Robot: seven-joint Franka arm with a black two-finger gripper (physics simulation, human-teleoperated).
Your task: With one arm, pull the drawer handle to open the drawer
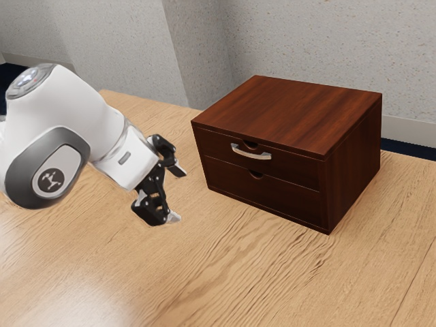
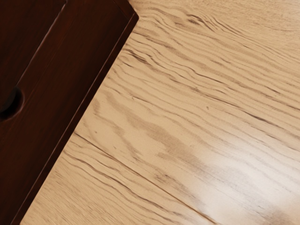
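You'll find the pale curved metal handle [image 1: 251, 152] on the upper drawer [image 1: 279, 161] of the dark reddish-brown wooden two-drawer cabinet [image 1: 300, 112]. That drawer's front sits flush with the cabinet's face. The cabinet stands on the light wood-grain table [image 1: 238, 272], toward the exterior view's right. Your black two-finger gripper [image 1: 178, 195] hangs low over the table, well apart from the handle on the exterior view's left. Its fingers are spread wide and hold nothing.

You see the arm [image 1: 48, 150] cut off at the exterior view's left edge. In your wrist view, the drawer cabinet [image 2: 56, 93] runs past the picture's edge, its dark finger notch [image 2: 8, 104] only partly seen.
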